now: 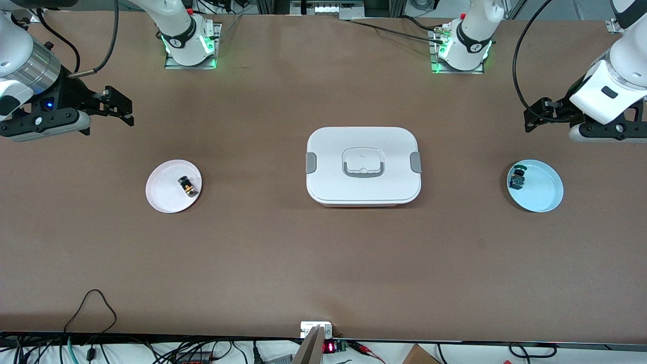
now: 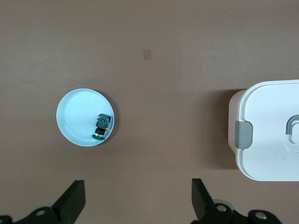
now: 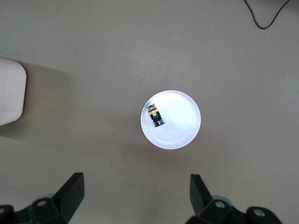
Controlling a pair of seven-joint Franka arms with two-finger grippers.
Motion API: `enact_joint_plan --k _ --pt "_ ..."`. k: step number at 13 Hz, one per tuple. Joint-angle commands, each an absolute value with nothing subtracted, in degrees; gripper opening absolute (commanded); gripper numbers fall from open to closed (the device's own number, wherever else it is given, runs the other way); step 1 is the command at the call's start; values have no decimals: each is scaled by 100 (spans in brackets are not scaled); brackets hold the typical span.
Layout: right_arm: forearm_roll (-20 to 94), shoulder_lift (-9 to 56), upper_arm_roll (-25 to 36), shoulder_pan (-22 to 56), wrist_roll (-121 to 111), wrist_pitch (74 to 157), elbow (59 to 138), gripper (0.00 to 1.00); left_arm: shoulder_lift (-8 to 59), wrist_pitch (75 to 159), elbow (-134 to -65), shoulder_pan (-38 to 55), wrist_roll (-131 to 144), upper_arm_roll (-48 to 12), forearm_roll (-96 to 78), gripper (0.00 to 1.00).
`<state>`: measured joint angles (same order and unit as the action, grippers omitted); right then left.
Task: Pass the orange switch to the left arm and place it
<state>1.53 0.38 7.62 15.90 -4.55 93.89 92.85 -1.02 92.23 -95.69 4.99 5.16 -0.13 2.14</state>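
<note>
The orange switch (image 3: 156, 116) lies on its side in the pink plate (image 3: 184, 130), below and ahead of the right gripper (image 3: 135, 198), jaws apart and empty. Left gripper (image 2: 138, 200) waits, jaws apart too. Probably light, rigid, prone to roll — pinch across its barrel.

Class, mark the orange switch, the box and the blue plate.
orange switch (image 1: 187, 186): front view, its black body.
box (image 1: 328, 151): front view, bare lid corner.
blue plate (image 1: 543, 189): front view, bare inner surface.
</note>
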Motion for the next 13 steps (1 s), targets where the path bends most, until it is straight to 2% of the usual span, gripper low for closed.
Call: enact_joint_plan --k 1,6,9,13 --pt "158 44 756 1599 -501 9185 9175 100 -44 9097 -9378 510 554 -26 334 100" --pt "97 158 747 1591 -1210 9044 8991 100 -44 9088 -9387 510 554 -26 334 100" --pt "132 289 747 1582 -2684 8930 9096 100 -44 9088 -9387 492 528 -18 334 100" --pt "53 790 756 1582 -5318 8991 9176 100 -44 9088 -9387 492 527 -18 325 100"
